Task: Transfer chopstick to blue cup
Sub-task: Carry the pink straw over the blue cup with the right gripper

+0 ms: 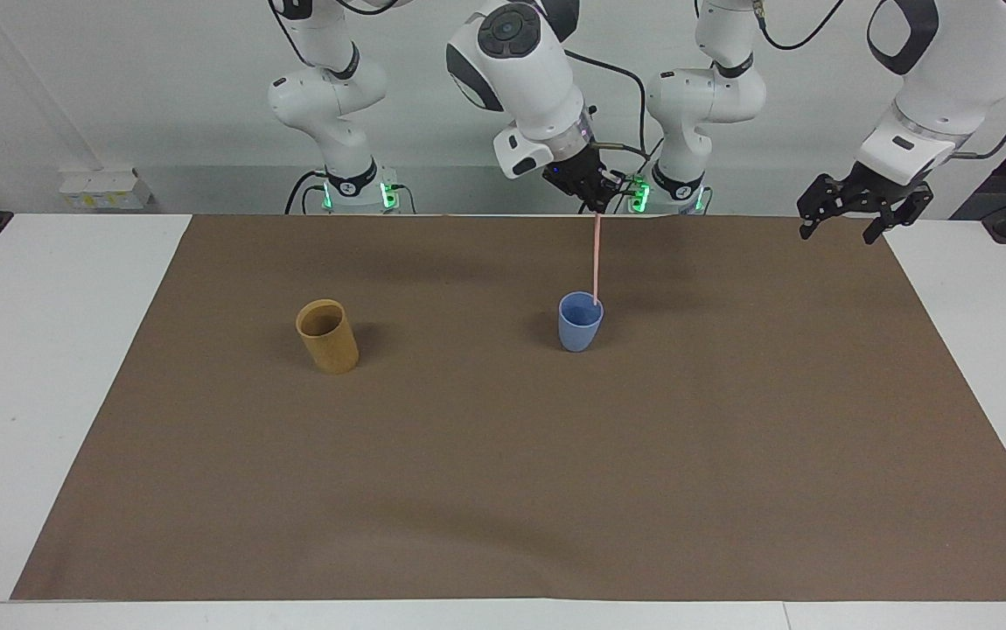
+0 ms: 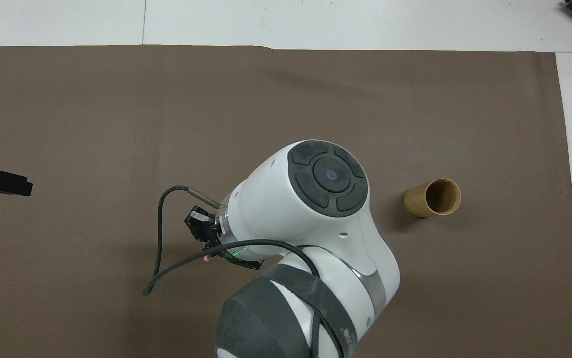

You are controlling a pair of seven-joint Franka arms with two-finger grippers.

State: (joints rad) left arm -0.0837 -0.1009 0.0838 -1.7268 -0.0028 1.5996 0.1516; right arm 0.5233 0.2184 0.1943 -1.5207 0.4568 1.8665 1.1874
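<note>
Over the small light-blue plastic cup [image 1: 580,321], the right gripper [image 1: 597,207] pinches the thin pale pink chopstick [image 1: 596,255], whose lower tip sits inside the rim. Above the table's edge at its own end, the left gripper [image 1: 848,212] waits with fingers spread.

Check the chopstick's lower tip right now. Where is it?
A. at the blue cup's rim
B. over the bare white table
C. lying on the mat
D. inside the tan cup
A: the chopstick hangs upright from the right end effector, tip at the blue cup rim.
</note>
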